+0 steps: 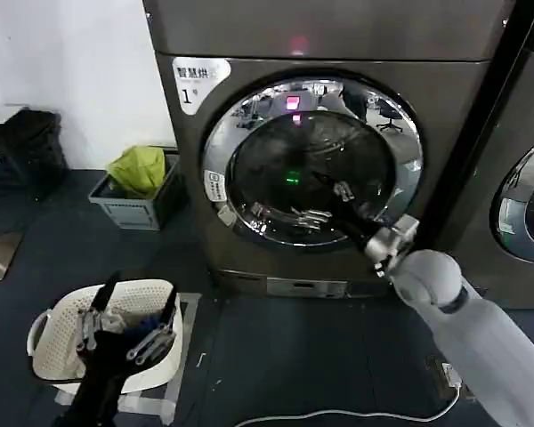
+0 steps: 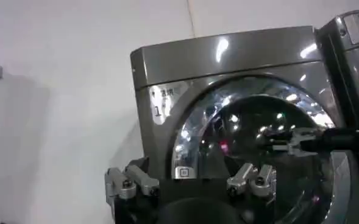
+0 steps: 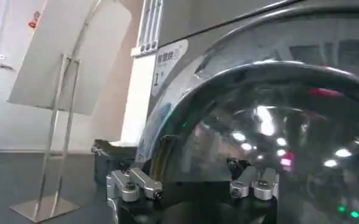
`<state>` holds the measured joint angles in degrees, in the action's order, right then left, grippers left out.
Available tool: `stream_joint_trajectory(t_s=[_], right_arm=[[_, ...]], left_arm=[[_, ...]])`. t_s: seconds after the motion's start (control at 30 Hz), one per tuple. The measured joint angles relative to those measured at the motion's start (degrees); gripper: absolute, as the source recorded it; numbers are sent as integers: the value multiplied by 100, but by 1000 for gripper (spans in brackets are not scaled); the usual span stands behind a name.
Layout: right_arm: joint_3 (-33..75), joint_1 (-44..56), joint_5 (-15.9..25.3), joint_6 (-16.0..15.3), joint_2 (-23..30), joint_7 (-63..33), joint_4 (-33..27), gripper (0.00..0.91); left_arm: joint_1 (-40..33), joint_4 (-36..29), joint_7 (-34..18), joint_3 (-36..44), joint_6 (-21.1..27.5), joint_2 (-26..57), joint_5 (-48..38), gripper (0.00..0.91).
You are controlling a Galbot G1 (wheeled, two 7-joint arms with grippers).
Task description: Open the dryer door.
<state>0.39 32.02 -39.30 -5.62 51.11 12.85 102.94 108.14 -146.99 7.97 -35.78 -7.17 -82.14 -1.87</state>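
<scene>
The dryer door (image 1: 240,124) is a round porthole with a chrome rim and dark glass, on the machine with the "1" sticker (image 1: 190,94). It bulges out from the machine's front. My right gripper (image 1: 331,206) is held up close in front of the glass, right of its middle, fingers spread open and holding nothing. In the right wrist view my right gripper (image 3: 195,192) faces the door's rim (image 3: 185,103) and glass. The left wrist view shows the door (image 2: 194,131) with the right gripper (image 2: 280,141) before it. My left gripper (image 1: 125,334) hangs open, low on the left above a basket.
A white laundry basket (image 1: 62,329) sits on the floor under the left arm. A grey crate with a yellow-green cloth (image 1: 138,169) stands by the wall. A neighbouring machine (image 1: 525,196) is at the right. A white cable (image 1: 338,414) lies on the floor. A sign stand (image 3: 57,122) stands farther off.
</scene>
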Motion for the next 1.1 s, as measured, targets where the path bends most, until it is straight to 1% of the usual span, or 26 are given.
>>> stream_joint_trajectory(t_s=[0.6, 1.1], right_arm=[[-795, -606, 38, -20, 400, -8, -567, 907], [-1245, -1035, 90, -14, 750, -7, -1083, 907]], left_arm=[[-30, 22, 12, -7, -7, -25, -1, 907], [-44, 31, 21, -11, -14, -42, -6, 907]])
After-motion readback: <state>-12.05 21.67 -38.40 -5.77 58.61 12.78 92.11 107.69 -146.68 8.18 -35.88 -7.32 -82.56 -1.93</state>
